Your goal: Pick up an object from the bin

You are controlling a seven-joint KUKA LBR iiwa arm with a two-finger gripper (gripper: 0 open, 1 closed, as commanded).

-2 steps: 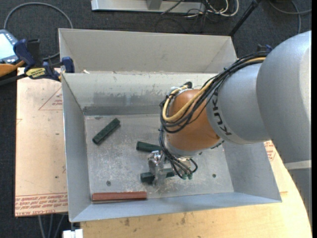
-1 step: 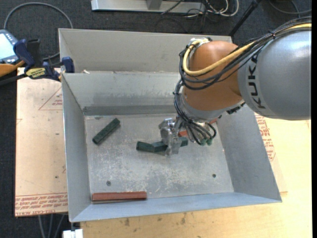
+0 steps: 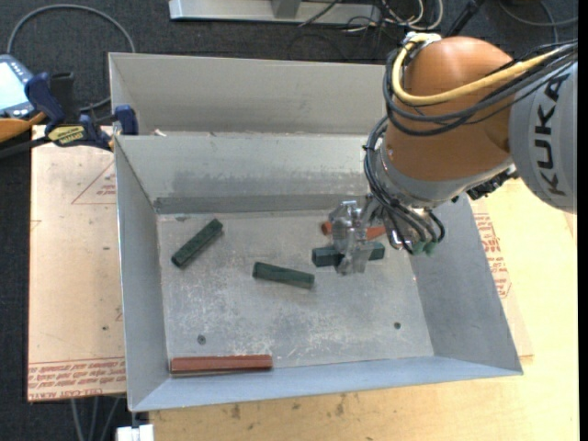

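Observation:
My gripper [image 3: 349, 244] hangs low over the right middle of the bin floor, under the orange wrist cover. Right beneath it lies a short dark green block [image 3: 323, 257], its ends showing on either side of the gripper. Whether the gripper touches or grasps the block is hidden. A small orange-red piece [image 3: 373, 232] peeks out just behind the gripper. A second dark green bar [image 3: 283, 275] lies flat a little to the left of the gripper, apart from it.
A third dark green bar [image 3: 197, 243] lies at an angle at the left of the floor. A long flat red-brown strip [image 3: 220, 364] rests along the front wall. The arm and its cables cover the bin's right back corner.

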